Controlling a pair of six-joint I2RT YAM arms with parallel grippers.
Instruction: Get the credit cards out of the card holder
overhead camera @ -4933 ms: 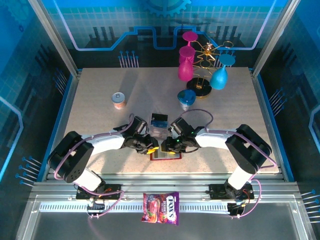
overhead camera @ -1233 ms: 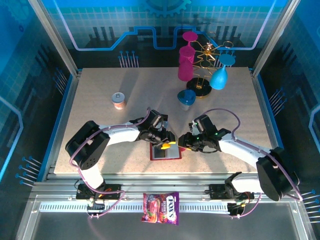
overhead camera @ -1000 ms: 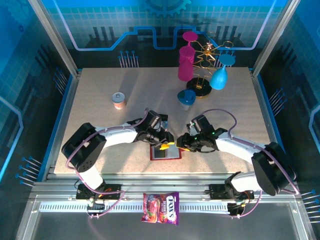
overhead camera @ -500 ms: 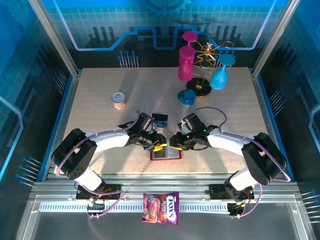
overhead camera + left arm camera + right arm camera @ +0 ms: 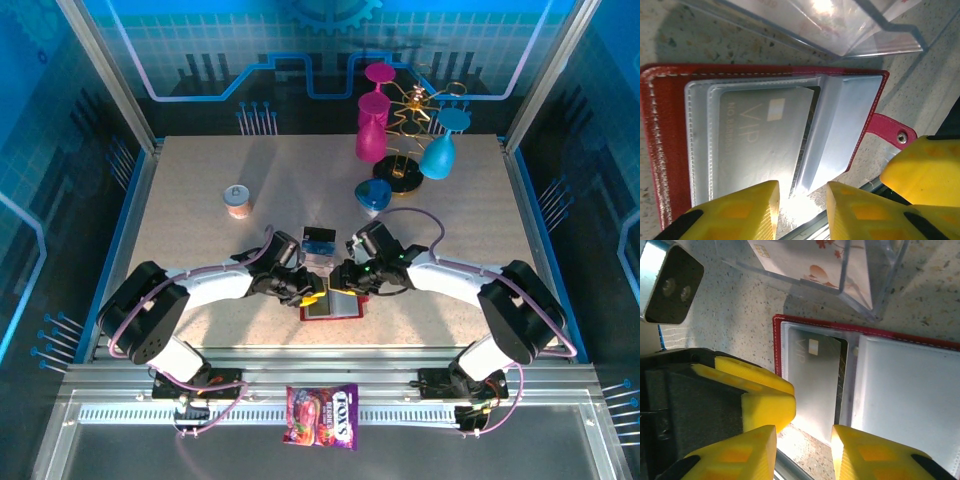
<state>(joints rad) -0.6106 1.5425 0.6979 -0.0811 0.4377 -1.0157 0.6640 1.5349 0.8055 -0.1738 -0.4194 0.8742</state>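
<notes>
**Position of the work.** The card holder (image 5: 340, 308) lies open and flat on the desk (image 5: 200, 180), at the 6 o'clock side near the front edge. The clear acrylic tray (image 5: 840, 30) sits just beside it at its 12 o'clock. Pale cards (image 5: 810, 260) already lie inside that tray. One credit card (image 5: 760, 145), marked VIP, sits in a clear inner pocket of the holder, in the half next to the spine.

**Grippers.** The left gripper (image 5: 312, 296) reaches the holder from 9 o'clock and the right gripper (image 5: 345, 287) from 2 o'clock. Their yellow fingers nearly meet over it. Both are released, with jaws partly apart and nothing clamped between them.

**Governing relation.**
- In each wrist view the card lies at 12 o'clock from the gap between the fingers.
- The long axis of the card runs from 12 to 6, pointing straight at the gripper.
- The dark edge of the card beside the spine looks like the only exposed edge, so the pocket probably opens toward the spine.

**Nearer arm.** In the right wrist view the finger gap sits squarely under the card. The left gripper's gap sits under the card's spine-side edge and the raised pocket flap. The right arm therefore appears better placed to draw the card, and the left to pin the holder.
</notes>
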